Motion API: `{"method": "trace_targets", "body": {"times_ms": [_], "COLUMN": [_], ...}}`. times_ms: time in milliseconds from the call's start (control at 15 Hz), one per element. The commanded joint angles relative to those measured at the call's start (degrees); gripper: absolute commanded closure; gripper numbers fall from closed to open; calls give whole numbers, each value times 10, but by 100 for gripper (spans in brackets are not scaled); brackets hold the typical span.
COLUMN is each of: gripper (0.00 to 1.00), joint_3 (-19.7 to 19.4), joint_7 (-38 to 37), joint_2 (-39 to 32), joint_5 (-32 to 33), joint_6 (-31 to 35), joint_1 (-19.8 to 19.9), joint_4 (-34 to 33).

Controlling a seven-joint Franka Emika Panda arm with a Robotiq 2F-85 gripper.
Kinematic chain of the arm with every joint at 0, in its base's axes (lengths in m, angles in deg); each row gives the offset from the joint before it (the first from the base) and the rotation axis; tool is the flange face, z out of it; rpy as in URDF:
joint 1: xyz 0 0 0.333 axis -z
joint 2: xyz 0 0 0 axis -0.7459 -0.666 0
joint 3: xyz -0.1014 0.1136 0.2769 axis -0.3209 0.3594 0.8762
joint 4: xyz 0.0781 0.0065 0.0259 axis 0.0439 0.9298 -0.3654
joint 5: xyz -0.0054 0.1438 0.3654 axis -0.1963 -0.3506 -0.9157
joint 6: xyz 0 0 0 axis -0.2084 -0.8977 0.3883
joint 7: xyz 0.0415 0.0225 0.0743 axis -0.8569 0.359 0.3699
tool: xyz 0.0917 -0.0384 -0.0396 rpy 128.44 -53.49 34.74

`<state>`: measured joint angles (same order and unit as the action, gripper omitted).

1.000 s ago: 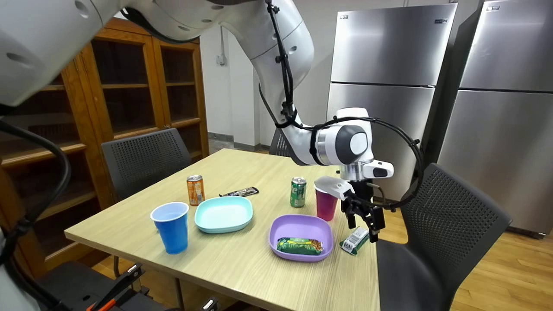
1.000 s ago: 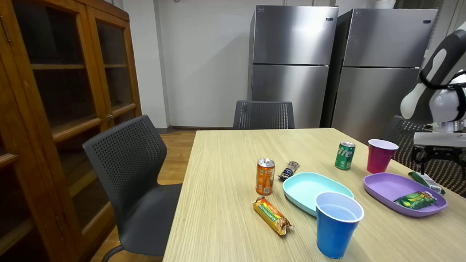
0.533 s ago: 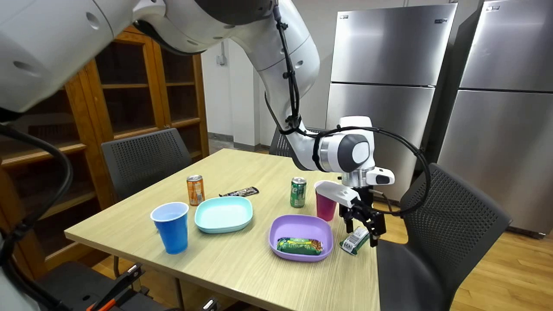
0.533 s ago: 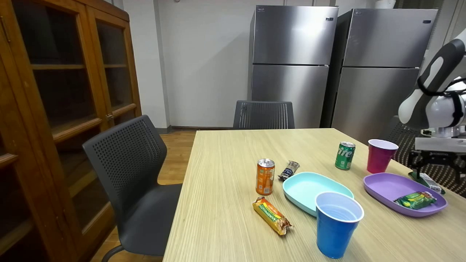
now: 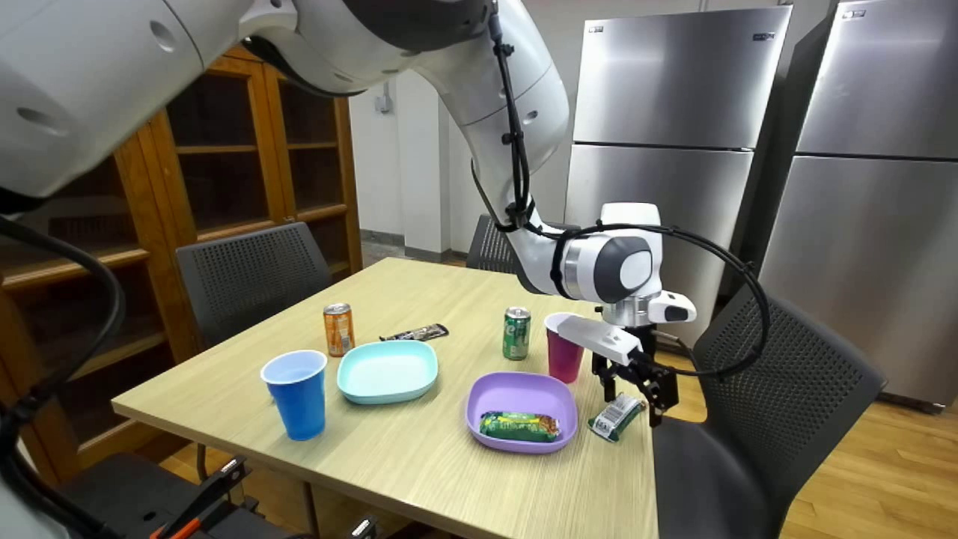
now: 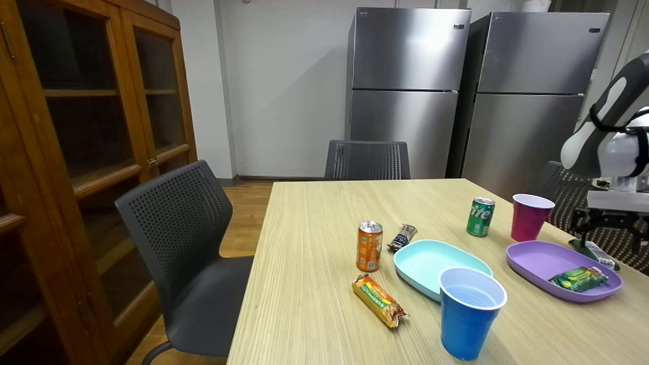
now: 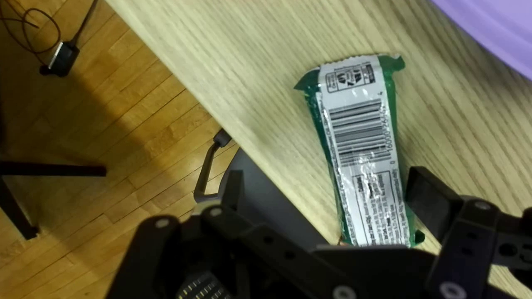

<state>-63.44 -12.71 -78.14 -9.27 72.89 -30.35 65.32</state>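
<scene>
Wrapped bar [image 7: 361,145], end partly behind pincer [image 7: 329,189]

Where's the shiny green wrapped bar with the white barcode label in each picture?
In an exterior view: the white-labelled green wrapped bar, right of centre, low.
In an exterior view: the bar, near the right edge.
In the wrist view: the bar, right of centre.
Shared landmark: the rounded purple plate, near it.

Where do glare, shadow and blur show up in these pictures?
Wrist view: glare on the barcoded bar, shadow across the wooden floor, and a dark, slightly soft gripper; both exterior views: pale reflections on the steel refrigerators.
</scene>
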Motion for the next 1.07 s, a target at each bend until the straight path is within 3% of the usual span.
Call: {"method": "trace_targets", "body": {"times_ms": [0,733,800,867,1000], "gripper": [0,0,2,26,31], "joint_3": [19,27,27,28,29], "joint_7": [39,59,60,61,61], "joint_2": [1,3,3,2,2], "joint_5": [-17,-22,-22,-23,-23], "joint_6": [1,1,2,1,1], "joint_1": [21,23,23,24,24], "joint_4": [-8,-4,-4,-5,-6]}}
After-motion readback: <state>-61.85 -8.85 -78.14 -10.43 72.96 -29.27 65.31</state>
